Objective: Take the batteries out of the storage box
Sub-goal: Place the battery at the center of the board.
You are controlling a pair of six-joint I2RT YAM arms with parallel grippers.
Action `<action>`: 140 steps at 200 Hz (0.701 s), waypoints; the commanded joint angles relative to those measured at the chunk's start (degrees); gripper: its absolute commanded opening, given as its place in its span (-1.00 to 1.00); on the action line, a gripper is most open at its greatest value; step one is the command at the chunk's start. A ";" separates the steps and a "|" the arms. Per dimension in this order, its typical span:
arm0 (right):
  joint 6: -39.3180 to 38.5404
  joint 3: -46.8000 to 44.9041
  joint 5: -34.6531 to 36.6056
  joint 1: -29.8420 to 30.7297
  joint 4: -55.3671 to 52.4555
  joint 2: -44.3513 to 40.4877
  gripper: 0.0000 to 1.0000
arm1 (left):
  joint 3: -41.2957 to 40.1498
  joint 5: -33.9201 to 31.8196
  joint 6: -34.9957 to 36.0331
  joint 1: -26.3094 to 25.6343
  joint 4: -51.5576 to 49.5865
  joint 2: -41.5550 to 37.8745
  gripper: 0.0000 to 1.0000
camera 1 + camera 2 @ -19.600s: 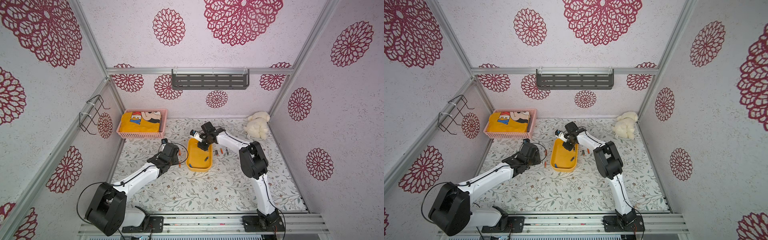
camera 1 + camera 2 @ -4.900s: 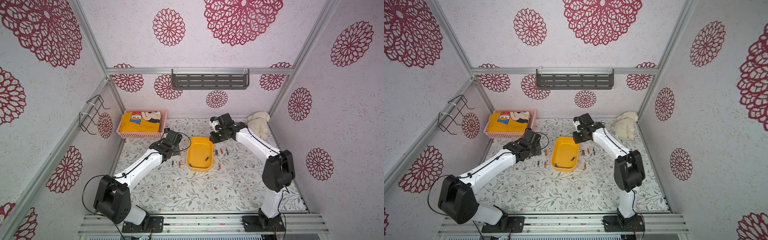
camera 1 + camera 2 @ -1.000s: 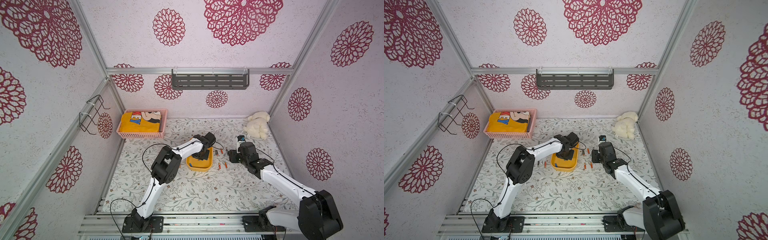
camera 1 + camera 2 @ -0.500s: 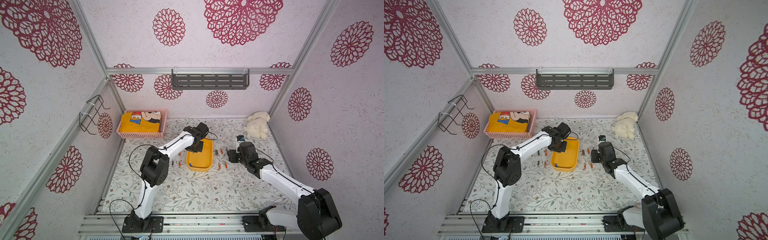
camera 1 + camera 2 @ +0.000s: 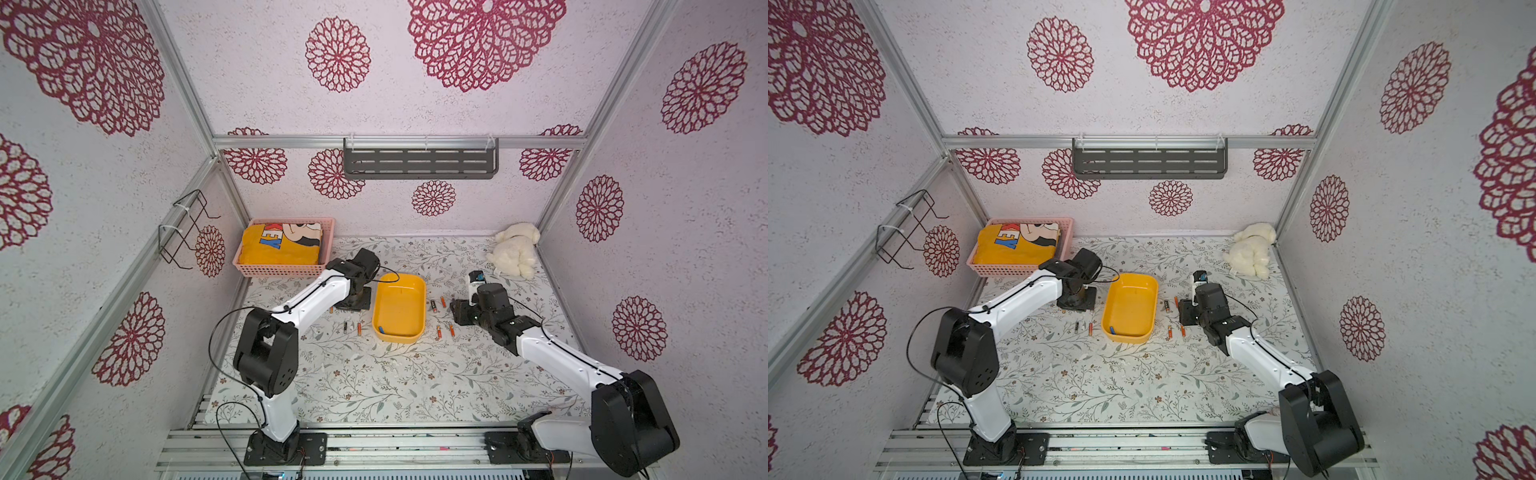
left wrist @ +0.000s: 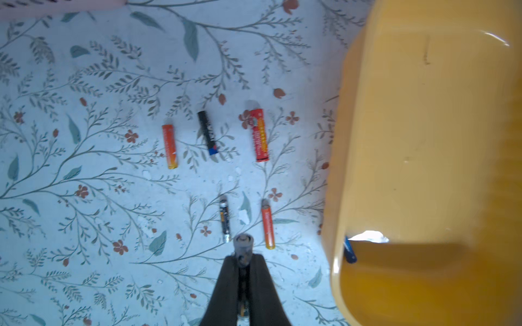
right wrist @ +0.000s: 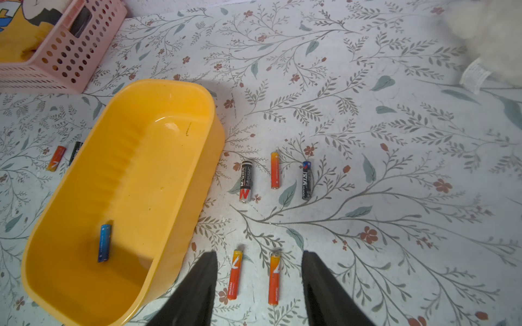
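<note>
beside storage box (image 6: 336, 197), my left gripper (image 6: 243, 255) pinches a battery (image 6: 243, 245) end-on; right gripper (image 7: 258, 254) gapes empty. blue battery (image 7: 104, 242) inside: likely light, slick, rolls; take mid-barrel.

We see the storage box (image 5: 401, 301), a shallow yellow-orange tray with rounded corners, sitting upright on the table (image 5: 374, 382). A single blue battery (image 7: 104, 242) lies flat on its floor, close to the near end wall. To its right, five cells lie flat on the table: a black-and-red battery (image 7: 245, 181), an orange battery (image 7: 274, 170) and a dark blue-tipped battery (image 7: 307, 180) in a row, then an orange pair (image 7: 235, 275) nearer the robot. To its left lie a short orange battery (image 6: 169, 146), a black battery (image 6: 208, 132), a red-orange battery (image 6: 259, 135), a black-and-silver battery (image 6: 224, 218) and a slim orange battery (image 6: 267, 224). One further battery (image 6: 243, 245), its colour unclear, sticks out end-on from the pinched tips of the left gripper (image 6: 243, 258), outside the box.
</note>
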 commanded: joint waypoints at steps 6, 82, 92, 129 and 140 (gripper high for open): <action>-3.19 -0.38 -4.12 1.62 3.53 -0.76 0.09 | -8.98 -0.16 1.08 5.14 6.08 -3.70 -1.00; -6.16 0.56 -4.52 4.38 4.35 -1.92 0.10 | -15.51 4.46 3.18 9.63 13.35 0.11 -1.00; -7.57 1.02 -6.44 4.69 4.74 -2.13 0.10 | -15.63 5.01 3.14 9.64 14.11 0.87 -1.00; -17.15 7.11 -14.85 8.71 1.70 0.55 0.08 | -16.23 5.75 2.39 9.52 14.83 3.21 -1.00; -19.77 10.80 -15.88 9.90 -1.77 3.56 0.08 | -16.39 6.27 2.18 9.41 15.08 3.72 -1.00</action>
